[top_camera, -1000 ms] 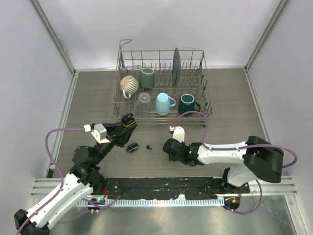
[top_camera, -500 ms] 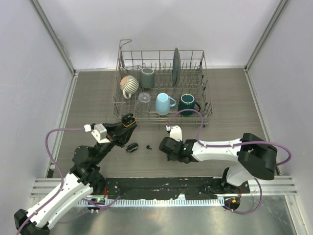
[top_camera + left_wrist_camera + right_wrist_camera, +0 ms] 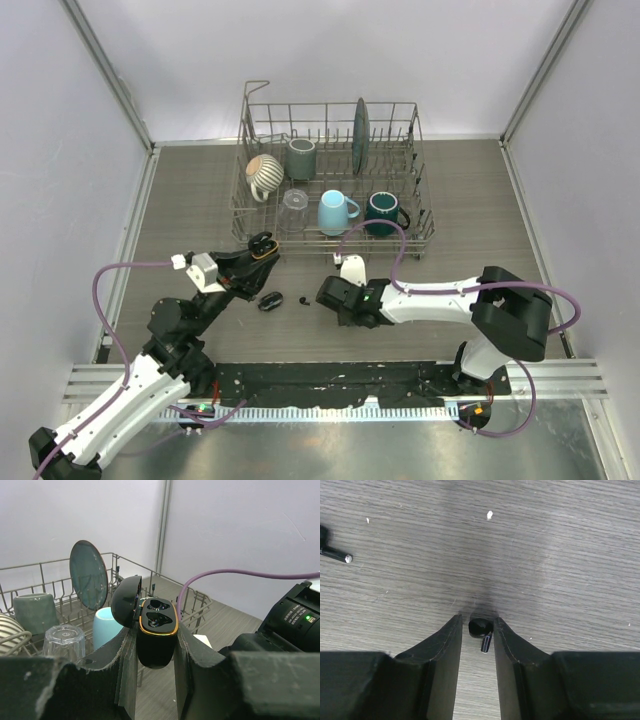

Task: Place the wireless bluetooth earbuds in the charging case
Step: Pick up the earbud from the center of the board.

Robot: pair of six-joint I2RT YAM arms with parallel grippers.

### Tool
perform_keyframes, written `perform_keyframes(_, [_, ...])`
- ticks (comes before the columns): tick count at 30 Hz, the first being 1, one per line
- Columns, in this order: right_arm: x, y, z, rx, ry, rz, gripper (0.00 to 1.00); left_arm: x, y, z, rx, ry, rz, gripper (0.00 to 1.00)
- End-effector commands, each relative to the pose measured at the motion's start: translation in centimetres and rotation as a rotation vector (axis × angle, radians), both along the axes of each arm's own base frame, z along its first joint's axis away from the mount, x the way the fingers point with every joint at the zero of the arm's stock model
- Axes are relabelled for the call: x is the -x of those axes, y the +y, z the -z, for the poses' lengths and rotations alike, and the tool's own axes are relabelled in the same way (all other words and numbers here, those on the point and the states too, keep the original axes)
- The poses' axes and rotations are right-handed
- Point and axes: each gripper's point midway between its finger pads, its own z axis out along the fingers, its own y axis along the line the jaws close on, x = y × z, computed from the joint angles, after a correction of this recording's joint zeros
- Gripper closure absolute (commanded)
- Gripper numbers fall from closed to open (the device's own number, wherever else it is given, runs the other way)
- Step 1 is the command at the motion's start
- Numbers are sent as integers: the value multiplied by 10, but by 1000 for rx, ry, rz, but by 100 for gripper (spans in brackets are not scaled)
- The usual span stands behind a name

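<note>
- Down at the table, the right gripper parted only narrowly, not clamped, with one earbud sitting in the gap.
- Closer to the right-hand finger in the wrist view, with a sliver of table showing on the other side.
- Long axis running back along the gap: round head toward the fingertips, short stem pointing at the wrist. Squeezing across the narrow width looks the fitting next move.
- Ahead and off to one side, a second earbud loose on the table, well apart from the fingers.
- Clenched on the charging case, the left gripper, holding it up off the table with the lid swung open.
- Two sockets in the case, dark and glossy; possibly empty, though not clear enough to say.
- Judging from overhead, right arm by far the nearer to the straddled earbud, left arm busy with the case close by.
- Behind, a dish rack holding a striped cup, a grey cup, a glass, a light blue mug, a dark green mug and an upright plate; nothing of the task in it.
</note>
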Motion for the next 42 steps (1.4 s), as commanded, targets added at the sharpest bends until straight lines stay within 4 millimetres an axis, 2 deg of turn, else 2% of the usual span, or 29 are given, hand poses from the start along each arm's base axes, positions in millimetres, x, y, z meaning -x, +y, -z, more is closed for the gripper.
perform_keyframes(1, [8, -3, 11, 6, 56, 35, 64, 5, 3, -18, 36, -40, 6, 100])
perform_keyframes(14, [5, -10, 11, 19, 57, 47, 74, 5, 2, -19, 36, -41, 10, 100])
perform_keyframes(16, [3, -10, 9, 18, 48, 49, 78, 5, 2, -18, 34, -41, 10, 100])
perform_keyframes(18, [1, -9, 5, 12, 35, 47, 88, 5, 2, -20, 37, -42, 10, 100])
perform_keyframes(20, [-4, -7, -6, -6, 3, 45, 93, 5, 2, -19, 35, -42, 10, 100])
perform_keyframes(21, [-7, -4, -13, -17, -17, 36, 99, 5, 2, -18, 34, -39, 8, 100])
perform_keyframes(25, [-28, 0, -54, -75, -159, 38, 99, 4, 1, -20, 37, -40, 8, 100])
perform_keyframes(28, [-44, 5, -104, -170, -296, 32, 99, 3, 1, -21, 40, -44, 9, 100])
perform_keyframes(29, [-50, 4, -130, -227, -365, 45, 99, 3, 0, -21, 42, -48, 10, 100])
perform_keyframes(30, [-53, 3, -143, -261, -407, 42, 99, 3, -1, -21, 39, -49, 16, 100])
perform_keyframes(31, [-59, 12, -166, -345, -473, 36, 99, 3, -2, -21, 40, -50, 21, 100])
perform_keyframes(32, [-63, 10, -181, -358, -531, 14, 99, 4, -3, -23, 43, -57, 24, 100])
perform_keyframes(33, [-63, 7, -205, -420, -587, 11, 99, 2, -5, -20, 36, -49, 30, 100])
perform_keyframes(34, [-67, 14, -229, -503, -650, 11, 99, 4, -7, -21, 34, -56, 42, 100])
perform_keyframes(37, [-70, 17, -283, -605, -785, -24, 99, 5, -12, -23, 30, -62, 68, 100])
perform_keyframes(39, [-70, 24, -309, -627, -837, -70, 99, 5, -15, -25, 33, -61, 80, 100])
perform_keyframes(42, [-69, 38, -335, -672, -896, -109, 99, 5, -19, -26, 34, -57, 100, 100])
